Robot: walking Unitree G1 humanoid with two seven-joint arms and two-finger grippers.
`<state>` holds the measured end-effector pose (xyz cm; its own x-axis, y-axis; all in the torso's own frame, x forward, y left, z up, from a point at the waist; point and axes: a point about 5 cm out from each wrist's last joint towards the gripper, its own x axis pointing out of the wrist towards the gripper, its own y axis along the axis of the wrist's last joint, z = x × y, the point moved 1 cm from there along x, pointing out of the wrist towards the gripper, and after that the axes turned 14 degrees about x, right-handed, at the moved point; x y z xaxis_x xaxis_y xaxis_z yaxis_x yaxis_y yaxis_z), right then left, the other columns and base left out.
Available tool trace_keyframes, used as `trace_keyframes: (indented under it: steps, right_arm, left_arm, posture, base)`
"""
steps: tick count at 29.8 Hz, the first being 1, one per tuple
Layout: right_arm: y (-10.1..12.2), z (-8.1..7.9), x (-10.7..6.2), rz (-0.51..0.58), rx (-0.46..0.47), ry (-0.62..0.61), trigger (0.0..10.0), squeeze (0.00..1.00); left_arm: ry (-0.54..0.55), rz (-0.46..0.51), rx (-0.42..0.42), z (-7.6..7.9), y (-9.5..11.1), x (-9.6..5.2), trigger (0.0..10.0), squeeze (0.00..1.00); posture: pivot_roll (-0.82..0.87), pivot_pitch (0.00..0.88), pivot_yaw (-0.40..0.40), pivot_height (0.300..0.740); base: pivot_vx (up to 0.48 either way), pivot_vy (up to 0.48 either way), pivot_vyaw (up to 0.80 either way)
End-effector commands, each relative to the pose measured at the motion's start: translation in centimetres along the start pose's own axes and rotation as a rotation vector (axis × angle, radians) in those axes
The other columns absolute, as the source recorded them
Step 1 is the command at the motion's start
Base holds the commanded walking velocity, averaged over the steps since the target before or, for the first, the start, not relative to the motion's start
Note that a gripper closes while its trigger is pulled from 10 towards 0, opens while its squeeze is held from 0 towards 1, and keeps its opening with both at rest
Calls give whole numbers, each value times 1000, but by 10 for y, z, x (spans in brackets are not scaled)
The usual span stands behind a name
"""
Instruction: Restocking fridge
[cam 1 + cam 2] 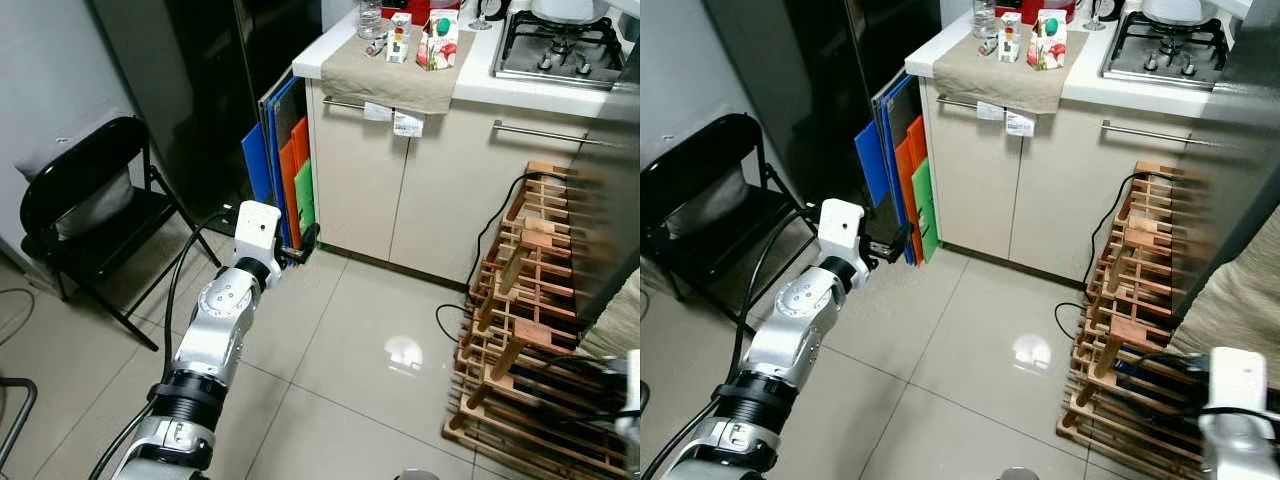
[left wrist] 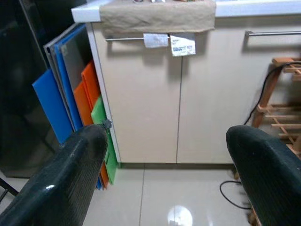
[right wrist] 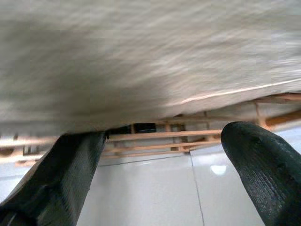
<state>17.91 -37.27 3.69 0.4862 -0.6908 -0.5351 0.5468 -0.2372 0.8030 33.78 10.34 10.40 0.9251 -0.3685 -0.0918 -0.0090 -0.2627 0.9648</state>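
Fingers: left gripper (image 2: 160, 174) spread wide, nothing held; right gripper (image 3: 155, 174) likewise parted, empty, low beside wooden rack (image 1: 530, 330) | Cartons: juice carton (image 1: 437, 40) and small carton (image 1: 399, 38) upright on counter cloth (image 1: 395, 75), well apart from both grippers | Handling: judged light, stiff-walled, crushable; flat sides to be gripped mid-height.

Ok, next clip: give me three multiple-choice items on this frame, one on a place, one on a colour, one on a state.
1. Where do the cartons stand?
A. on the cloth on the counter
B. on the chair
C. on the floor

2. Which colour is the lowest, frontmost board leaning beside the cabinet?
A. yellow
B. green
C. white

3. How is the left tool?
A. shut on a carton
B. shut, empty
C. open, empty

Answers: 1 A, they sit on the beige cloth beside the stove. 2 B, green shows below the orange board. 3 C, its two fingers stand wide apart with nothing between.
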Motion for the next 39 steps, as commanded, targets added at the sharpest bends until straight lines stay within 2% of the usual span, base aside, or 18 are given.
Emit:
trace_keyframes:
  steps: [1, 4, 5, 6, 8, 13, 16, 21, 22, 24, 29, 32, 33, 34, 36, 37, 38, 39]
  right_arm:
    - [2, -1, -1, -12, 34, -4, 10000, 0]
    - [2, 17, 5, -32, 167, -109, 10000, 0]
    - [11, 28, 4, 27, 184, -184, 10000, 0]
    - [11, 28, 4, 27, 184, -184, 10000, 0]
    - [32, 34, -1, 137, 176, -247, 10000, 0]
    - [49, 31, -6, 223, 198, -284, 10000, 0]
    - [63, 16, -10, 290, 213, -243, 10000, 0]
    - [72, -23, -10, 293, 238, -95, 10000, 0]
    - [72, -23, -10, 293, 238, -95, 10000, 0]
    - [79, -50, -10, 287, 213, -13, 10000, 0]
    - [91, -60, -14, 323, 220, 41, 10000, 0]
    - [95, -81, -36, 426, 227, 229, 10000, 0]
    - [90, -97, -54, 488, 208, 348, 10000, 0]
    - [90, -97, -54, 488, 208, 348, 10000, 0]
    - [82, -112, -76, 549, 213, 464, 10000, 0]
    - [82, -112, -76, 549, 213, 464, 10000, 0]
    - [78, -125, -95, 609, 222, 551, 10000, 0]
    - [78, -125, -95, 609, 222, 551, 10000, 0]
  left_arm:
    - [-8, -2, 17, -1, 2, 3, 10000, 0]
    - [-11, 2, 19, -1, 4, 4, 10000, 0]
    - [-13, 4, 19, 0, 4, 4, 10000, 0]
    - [-13, 4, 19, 0, 4, 4, 10000, 0]
    - [-19, 5, 19, 0, 4, 4, 10000, 0]
    - [-27, 5, 20, 2, 4, 5, 10000, 0]
    - [-28, 6, 18, 3, 4, 6, 10000, 0]
    - [-32, 8, 15, 5, 5, 7, 10000, 0]
    - [-32, 8, 15, 5, 5, 7, 10000, 0]
    - [-26, 16, 13, 5, 7, 9, 10000, 0]
    - [-18, 20, 13, 4, 7, 9, 10000, 0]
    - [1, 40, -4, 0, 9, 6, 10000, 0]
    - [14, 56, -22, -2, 10, 5, 10000, 0]
    - [14, 56, -22, -2, 10, 5, 10000, 0]
    - [26, 100, -50, -5, 16, 3, 10000, 0]
    - [26, 100, -50, -5, 16, 3, 10000, 0]
    - [38, 158, -65, -6, 26, 3, 10000, 0]
    - [38, 158, -65, -6, 26, 3, 10000, 0]
  posture:
    - [-200, 0, 99, 740]
    - [-194, 0, 97, 740]
    - [-194, 0, 97, 740]
    - [-194, 0, 97, 740]
    - [-191, 0, 98, 740]
    - [-187, 0, 95, 740]
    - [-186, 0, 94, 740]
    - [-186, 0, 92, 740]
    - [-186, 0, 92, 740]
    - [-179, 0, 88, 740]
    - [-165, 0, 72, 740]
    - [-161, 0, 65, 740]
    - [-161, 0, 63, 740]
    - [-161, 0, 63, 740]
    - [-159, 0, 62, 740]
    - [-159, 0, 62, 740]
    - [-159, 0, 63, 740]
    - [-159, 0, 63, 740]
  base:
    - [0, 0, 0]
    - [0, 0, 0]
    - [0, 0, 0]
    - [0, 0, 0]
    - [0, 0, 0]
    - [0, 0, 0]
    - [0, 0, 0]
    - [0, 0, 0]
    - [0, 0, 0]
    - [0, 0, 0]
    - [0, 0, 0]
    - [0, 0, 0]
    - [0, 0, 0]
    - [0, 0, 0]
    - [0, 0, 0]
    - [0, 0, 0]
    - [0, 0, 0]
    - [0, 0, 0]
